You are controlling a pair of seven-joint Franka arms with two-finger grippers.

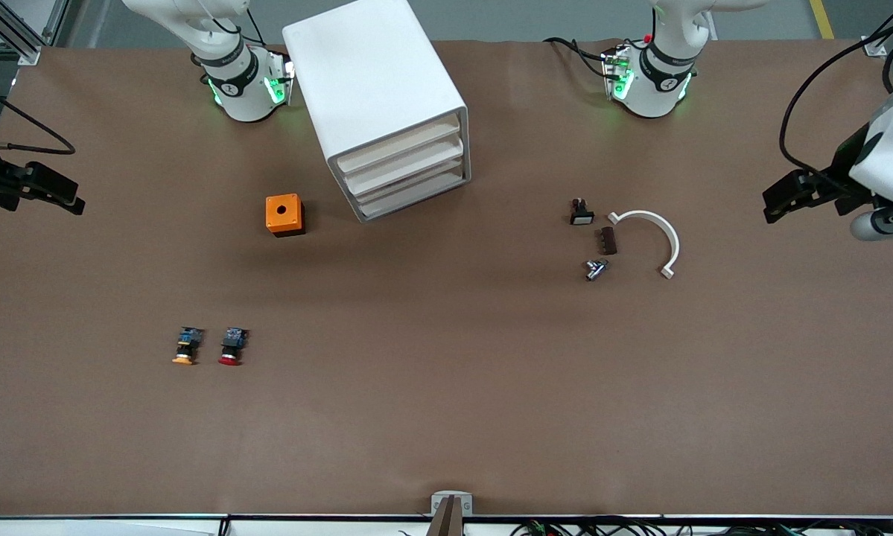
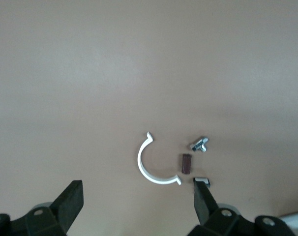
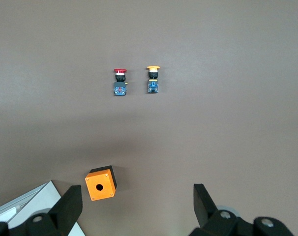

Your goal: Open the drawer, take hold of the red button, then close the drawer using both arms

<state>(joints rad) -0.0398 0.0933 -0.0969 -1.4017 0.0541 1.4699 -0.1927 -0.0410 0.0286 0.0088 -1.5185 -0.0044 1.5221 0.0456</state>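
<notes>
**Right arm parked, drawers shut**

Red button (image 1: 232, 347) lies on the table beside yellow button (image 1: 185, 347), well apart from right gripper (image 1: 40, 190); orange cube (image 1: 284, 214) near cabinet (image 1: 377, 104); second drawer (image 1: 403, 161) shut. White clip (image 1: 653, 240) and small parts under left gripper (image 1: 792, 195). Both grippers gape empty, raised at the table's ends.

Right gripper (image 1: 51, 195): arm cut off by the front view's edge.
Cabinet (image 3: 21, 204): only one corner shows in the right wrist view.
Small metal part (image 1: 595, 269): too small to identify.
</notes>
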